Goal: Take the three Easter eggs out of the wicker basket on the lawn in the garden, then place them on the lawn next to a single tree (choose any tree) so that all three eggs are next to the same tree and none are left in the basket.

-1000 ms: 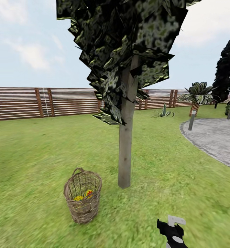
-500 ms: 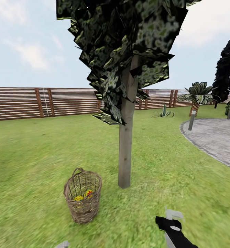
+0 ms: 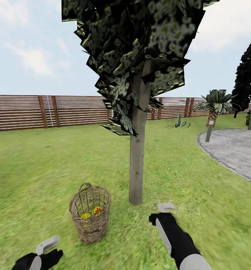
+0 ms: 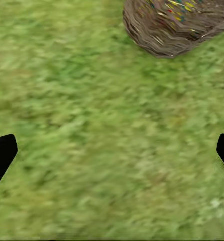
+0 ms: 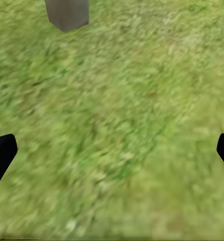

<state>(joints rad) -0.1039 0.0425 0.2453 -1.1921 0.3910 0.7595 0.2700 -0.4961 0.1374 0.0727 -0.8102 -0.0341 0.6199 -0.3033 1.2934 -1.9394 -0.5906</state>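
Left gripper (image 3: 46, 245) at 7 o'clock, fingers spread wide, nothing in it. Wicker basket (image 3: 90, 213) sits on the lawn (image 3: 35, 176) near the tree (image 3: 137, 165), Easter eggs (image 3: 90, 213) inside. Right gripper (image 3: 163, 210) at 5 o'clock, also spread. A clumsy reach could tip that light basket.

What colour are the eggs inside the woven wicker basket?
Yellow eggs with red and blue marks, best in the head view.

A: Background? Wooden slat fence (image 3: 46, 110) spans the rear; grey paved area (image 3: 236, 150) at right.
B: Short palm (image 3: 214, 103), black cypress (image 3: 244, 77), two bollard posts (image 3: 209, 130) beside the paving.
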